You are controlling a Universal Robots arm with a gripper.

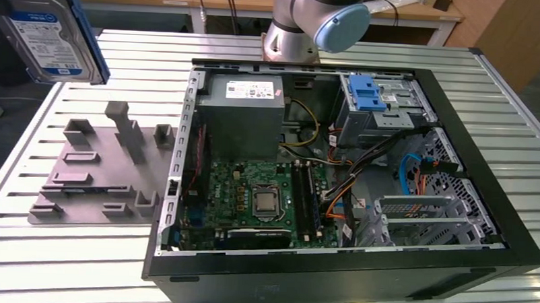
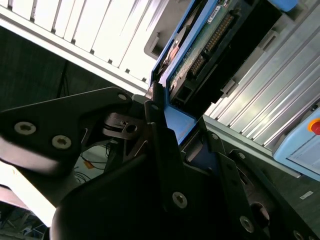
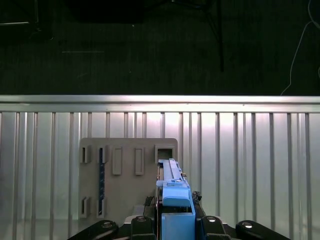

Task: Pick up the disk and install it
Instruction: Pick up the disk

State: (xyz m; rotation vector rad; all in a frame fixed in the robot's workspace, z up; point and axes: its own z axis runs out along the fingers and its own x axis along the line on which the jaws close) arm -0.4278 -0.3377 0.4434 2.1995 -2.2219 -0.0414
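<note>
The disk [image 1: 45, 29], a silver-grey drive with a white-and-blue label in a blue carrier, hangs high above the table at the exterior view's upper left, clear of everything. In the first wrist view the disk [image 3: 172, 182] is seen edge-on, and my gripper [image 3: 173, 200] is shut on its blue carrier from both sides. In the second wrist view the disk [image 2: 200, 45] shows its circuit-board underside, with my gripper [image 2: 177, 120] clamped on the carrier's end.
An open black computer case [image 1: 337, 278] lies on the slatted metal table [image 1: 488, 71]. Inside are a grey metal box [image 1: 244, 117], a motherboard [image 1: 250, 191] and a drive cage with a blue latch [image 1: 375, 98]. A grey fixture plate [image 1: 99, 172] [image 3: 125, 185] lies beside the case.
</note>
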